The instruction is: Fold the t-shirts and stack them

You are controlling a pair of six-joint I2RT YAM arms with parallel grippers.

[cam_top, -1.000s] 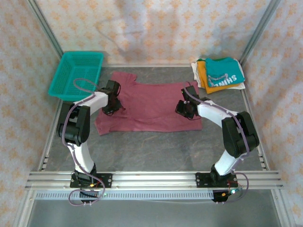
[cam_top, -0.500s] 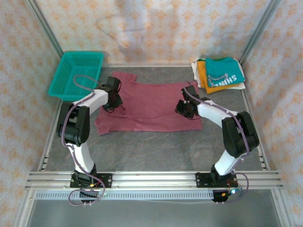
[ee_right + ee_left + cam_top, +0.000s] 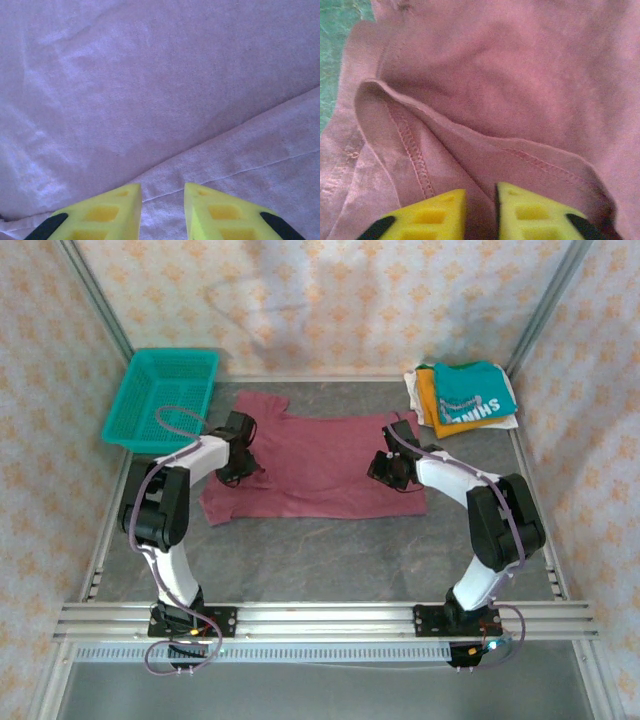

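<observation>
Now | left tool (image 3: 481,194) closing on maroon t-shirt (image 3: 320,465) fold | right tool (image 3: 162,189) on same shirt, grip unclear

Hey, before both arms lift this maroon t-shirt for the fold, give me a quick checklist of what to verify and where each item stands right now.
1. Left gripper holds the maroon cotton t-shirt: not yet, a raised fold runs into its nearly closed jaws.
2. Right gripper holds it: cannot tell, cloth lies flat at its tips.
3. Shirt body spread flat on the grey table: ok, left edge bunched.
4. Folded stack, teal shirt on top, apart from it: ok.
5. Teal plastic mesh basket apart from it: ok.
</observation>
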